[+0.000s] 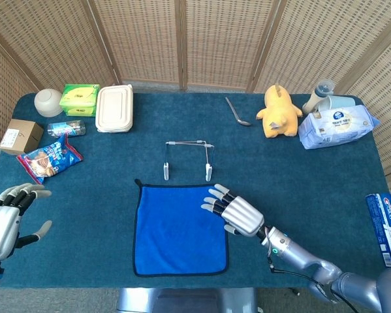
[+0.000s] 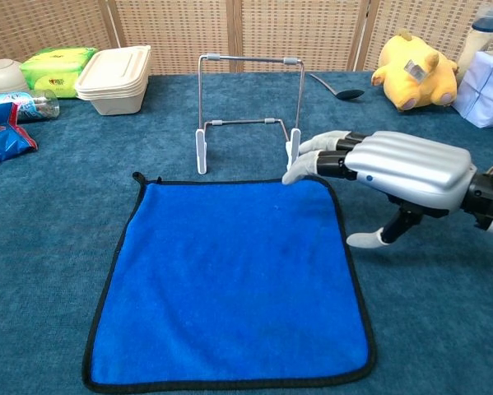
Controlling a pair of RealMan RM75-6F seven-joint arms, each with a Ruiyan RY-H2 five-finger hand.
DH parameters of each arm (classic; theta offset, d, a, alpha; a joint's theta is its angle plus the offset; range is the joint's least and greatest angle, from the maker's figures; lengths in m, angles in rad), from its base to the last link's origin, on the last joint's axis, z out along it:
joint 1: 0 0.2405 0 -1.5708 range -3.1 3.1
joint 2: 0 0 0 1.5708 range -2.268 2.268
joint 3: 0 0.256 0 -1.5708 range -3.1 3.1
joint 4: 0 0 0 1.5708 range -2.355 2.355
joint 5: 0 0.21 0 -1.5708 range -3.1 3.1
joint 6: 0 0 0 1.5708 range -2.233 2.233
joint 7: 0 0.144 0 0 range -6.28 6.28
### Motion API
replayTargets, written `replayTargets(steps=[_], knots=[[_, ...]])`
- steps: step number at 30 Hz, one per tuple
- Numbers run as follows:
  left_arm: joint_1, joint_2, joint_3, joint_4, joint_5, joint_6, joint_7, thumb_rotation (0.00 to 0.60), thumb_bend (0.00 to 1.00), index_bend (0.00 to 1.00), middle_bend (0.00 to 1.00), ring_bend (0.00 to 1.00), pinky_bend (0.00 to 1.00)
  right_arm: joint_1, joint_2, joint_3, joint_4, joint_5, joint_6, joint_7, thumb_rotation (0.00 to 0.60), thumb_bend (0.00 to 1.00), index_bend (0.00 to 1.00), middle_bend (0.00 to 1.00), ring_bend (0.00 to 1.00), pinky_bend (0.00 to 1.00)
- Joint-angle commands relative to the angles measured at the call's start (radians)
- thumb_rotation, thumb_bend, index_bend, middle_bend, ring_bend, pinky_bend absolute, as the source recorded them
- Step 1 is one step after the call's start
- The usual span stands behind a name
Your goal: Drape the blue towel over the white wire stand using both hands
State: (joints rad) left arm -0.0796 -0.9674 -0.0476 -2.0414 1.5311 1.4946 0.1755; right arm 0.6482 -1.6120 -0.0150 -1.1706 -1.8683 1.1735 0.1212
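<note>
The blue towel (image 1: 180,228) (image 2: 230,280) lies flat on the table, black-edged, just in front of the white wire stand (image 1: 188,159) (image 2: 248,111). My right hand (image 1: 235,212) (image 2: 394,169) hovers open over the towel's far right corner, fingers stretched toward the stand's right foot, thumb pointing down beside the towel edge. It holds nothing. My left hand (image 1: 6,222) floats open at the table's left edge, well away from the towel; the chest view does not show it.
Along the back stand a bowl (image 1: 49,102), green pack (image 1: 78,99), lidded food box (image 1: 114,107), spoon (image 1: 235,112), yellow plush toy (image 1: 279,111) and wipes pack (image 1: 337,127). A snack bag (image 1: 49,158) and cardboard box (image 1: 20,135) lie left.
</note>
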Motion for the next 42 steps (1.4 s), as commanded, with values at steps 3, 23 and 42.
replayTargets(steps=[3, 23, 42], knots=[[0.001, -0.001, 0.002, 0.003, -0.001, 0.000, -0.004, 0.600, 0.37, 0.31, 0.28, 0.22, 0.19, 0.014, -0.029, -0.016, 0.042, -0.009, 0.005, -0.004, 0.600, 0.21, 0.17, 0.19, 0.07, 0.07], [0.001, -0.008, 0.010, 0.010, -0.003, 0.000, -0.008, 0.600, 0.36, 0.31, 0.28, 0.22, 0.18, 0.041, -0.094, -0.073, 0.191, -0.014, 0.028, 0.049, 0.600, 0.21, 0.17, 0.19, 0.05, 0.07], [0.000, -0.014, 0.010, 0.025, -0.006, 0.001, -0.022, 0.600, 0.37, 0.31, 0.28, 0.22, 0.18, 0.079, -0.115, -0.070, 0.198, 0.008, 0.015, 0.040, 0.600, 0.21, 0.17, 0.19, 0.04, 0.07]])
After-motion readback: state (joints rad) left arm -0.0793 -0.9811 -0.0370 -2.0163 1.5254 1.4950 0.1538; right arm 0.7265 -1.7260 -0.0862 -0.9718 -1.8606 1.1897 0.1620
